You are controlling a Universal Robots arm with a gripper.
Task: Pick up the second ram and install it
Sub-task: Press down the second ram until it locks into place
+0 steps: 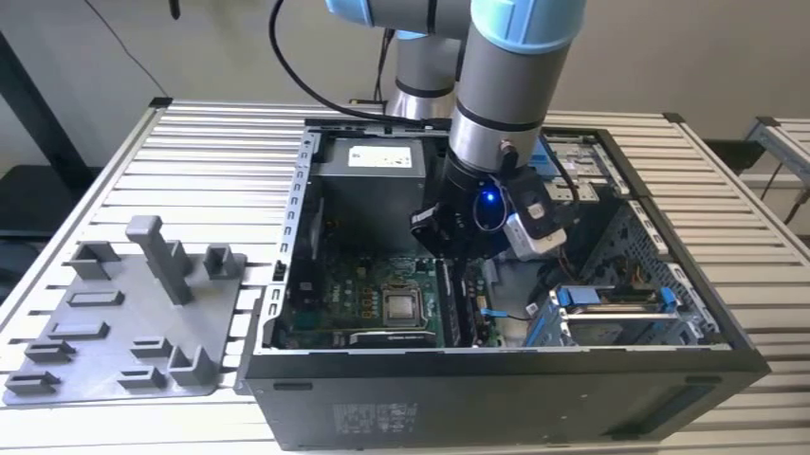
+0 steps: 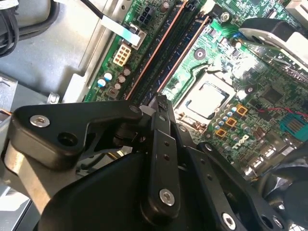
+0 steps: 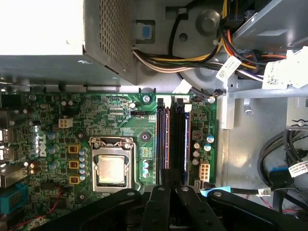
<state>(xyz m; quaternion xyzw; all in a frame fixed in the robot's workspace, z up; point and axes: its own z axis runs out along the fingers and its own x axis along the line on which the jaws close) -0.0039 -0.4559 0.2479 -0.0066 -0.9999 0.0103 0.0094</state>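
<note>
Gripper apparently pressing second ram (slotted)

In the exterior view, the arm's wrist and gripper hide the upper ends of the memory slots inside the open computer case, and the arm itself runs out of the top of the frame. In both wrist views the black fingers cover the near end of the second ram, so how far it sits in its slot there cannot be told. The grey parts tray on the slatted counter is wholly in view at the exterior view's left.
</note>
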